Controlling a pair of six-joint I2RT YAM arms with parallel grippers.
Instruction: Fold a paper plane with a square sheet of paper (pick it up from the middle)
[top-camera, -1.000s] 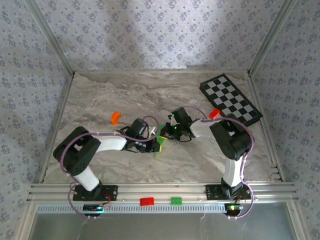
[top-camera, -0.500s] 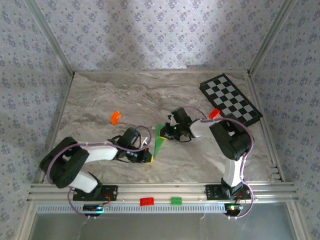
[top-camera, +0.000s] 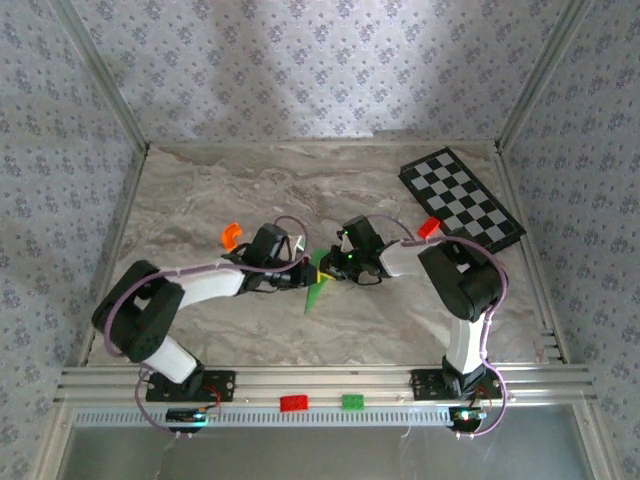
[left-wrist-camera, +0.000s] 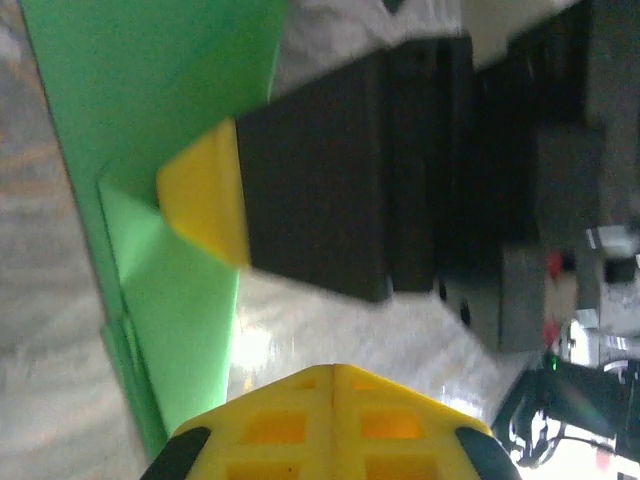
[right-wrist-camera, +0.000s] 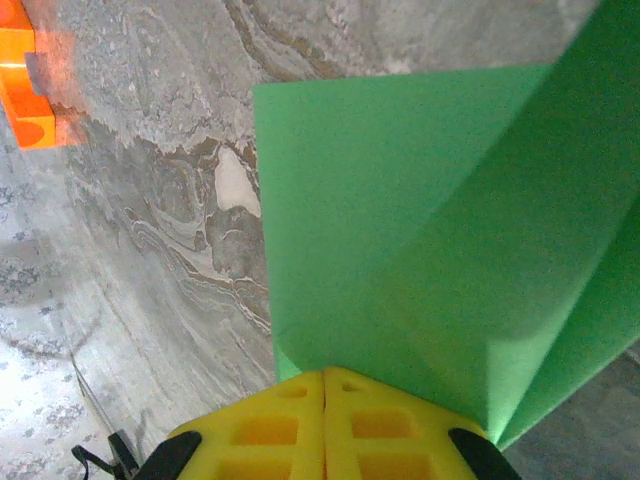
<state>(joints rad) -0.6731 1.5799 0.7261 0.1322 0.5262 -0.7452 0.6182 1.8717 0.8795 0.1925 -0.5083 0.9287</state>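
The green sheet of paper (top-camera: 316, 292) lies mid-table, folded into a narrow pointed shape with layered flaps, its tip toward the near edge. My right gripper (top-camera: 327, 267) is at its far end. In the right wrist view the yellow fingertips (right-wrist-camera: 323, 374) are shut on the paper's (right-wrist-camera: 400, 210) edge. My left gripper (top-camera: 307, 273) sits just left of it. Its yellow tips (left-wrist-camera: 333, 370) meet with nothing between them, and the paper (left-wrist-camera: 150, 90) lies beside them, under the right gripper's yellow finger (left-wrist-camera: 205, 200).
A checkered board (top-camera: 462, 198) lies at the back right with a red brick (top-camera: 428, 227) by its near corner. An orange brick (top-camera: 231, 235) sits behind the left arm. Red (top-camera: 294, 403) and green (top-camera: 352, 402) bricks rest on the front rail.
My left gripper swung toward the near edge and then came back up beside the paper's far end. The right gripper kept its hold, and the paper now shows as a slimmer point.
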